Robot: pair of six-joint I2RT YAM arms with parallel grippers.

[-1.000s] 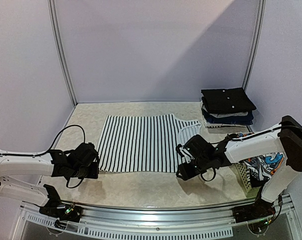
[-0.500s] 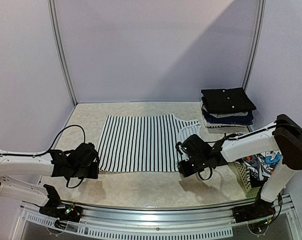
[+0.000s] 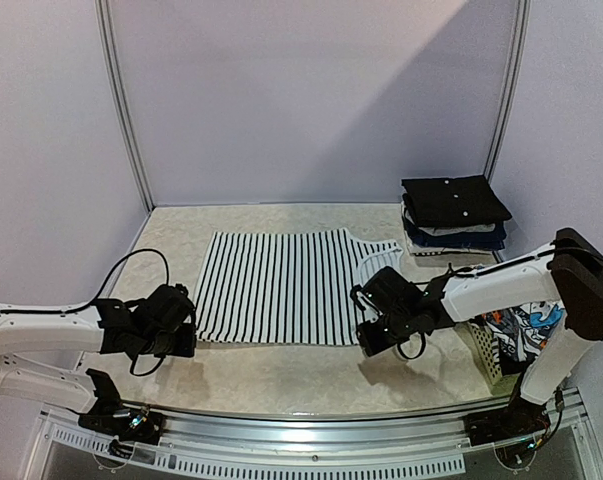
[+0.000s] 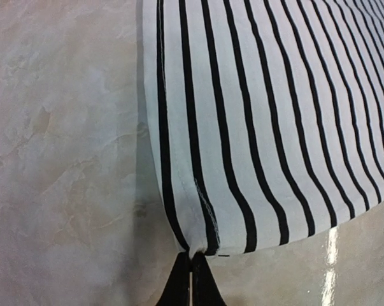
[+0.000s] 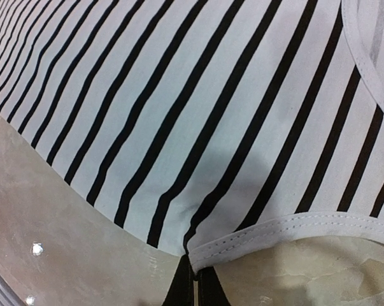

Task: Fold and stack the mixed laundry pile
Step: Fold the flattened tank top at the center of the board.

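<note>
A white garment with thin black stripes [image 3: 276, 285] lies spread flat on the marble table. My left gripper [image 3: 194, 340] is shut on its near left corner [image 4: 198, 245], fingertips pinching the hem. At the near right corner, my right gripper [image 3: 363, 338] is shut on the white stitched edge [image 5: 204, 255]. A garment with orange, blue and black print [image 3: 526, 328] sits in the white basket [image 3: 486, 360] at the right.
A stack of folded dark and light clothes [image 3: 453, 215] stands at the back right corner. Purple walls with metal posts enclose the table. A metal rail [image 3: 311, 430] runs along the near edge.
The right gripper has closed on the striped garment's near right corner and shifted slightly toward it. The left gripper stays shut on the left corner.
</note>
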